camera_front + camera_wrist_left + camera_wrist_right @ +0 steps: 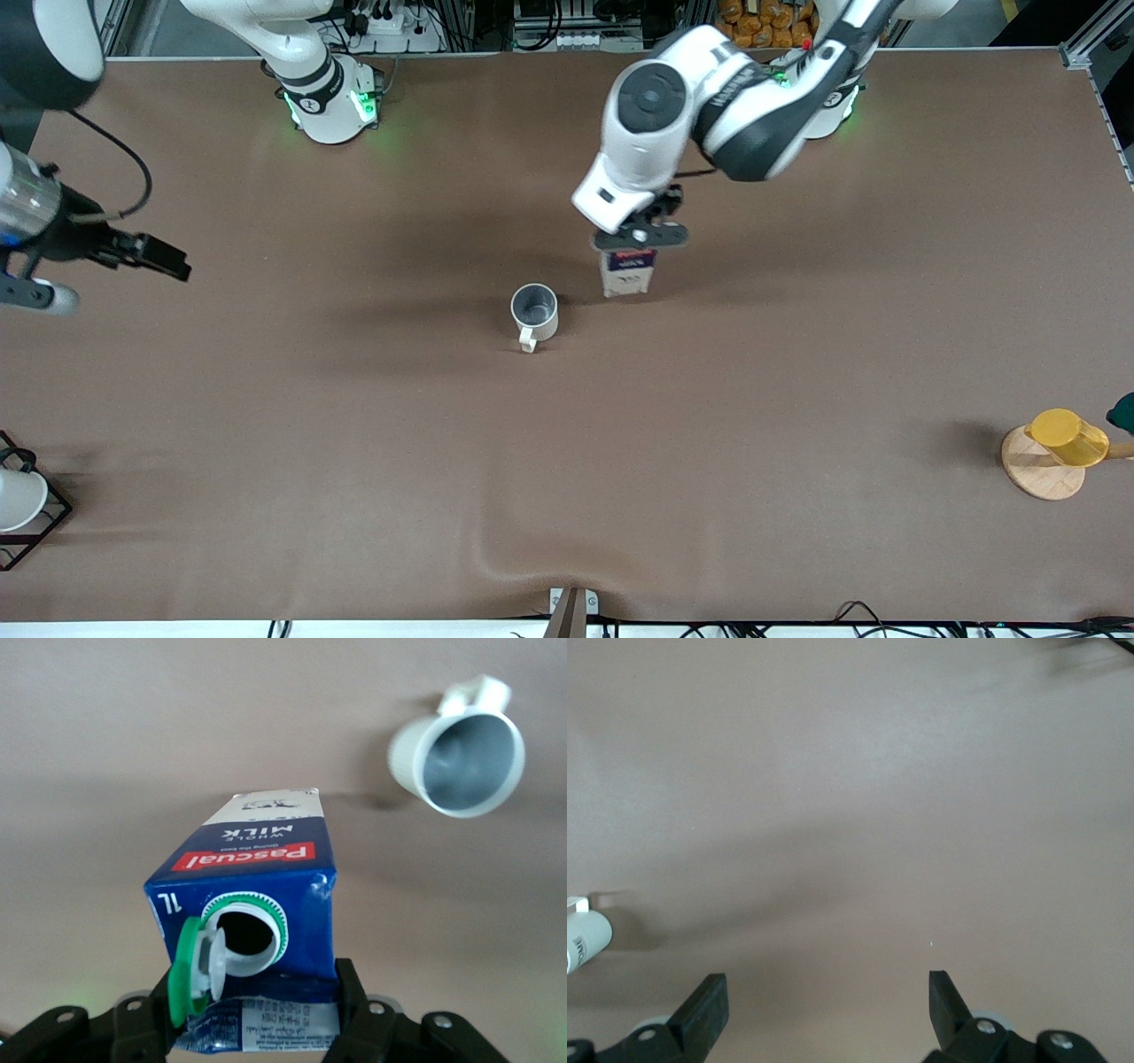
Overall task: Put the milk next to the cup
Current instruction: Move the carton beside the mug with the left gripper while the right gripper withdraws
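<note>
The milk (627, 270) is a dark blue carton with a red label and a white lower part. It is upright beside the cup, toward the left arm's end of the table, with a small gap between them. I cannot tell whether its base touches the table. My left gripper (640, 237) is shut on the carton's top ridge. In the left wrist view the gripper (257, 1014) grips the milk (244, 877), whose green cap is flipped open. The cream-white cup (535, 310) stands upright, handle toward the front camera, and also shows in the left wrist view (461, 762). My right gripper (159, 255) moves, open and empty (828, 992), over the right arm's end of the table.
A yellow cup (1067, 437) lies on a wooden stand (1041, 478) at the left arm's end, near the front. A white cup (18, 501) sits in a black wire rack (49, 523) at the right arm's end. The brown cloth has a wrinkle (523, 567) near the front edge.
</note>
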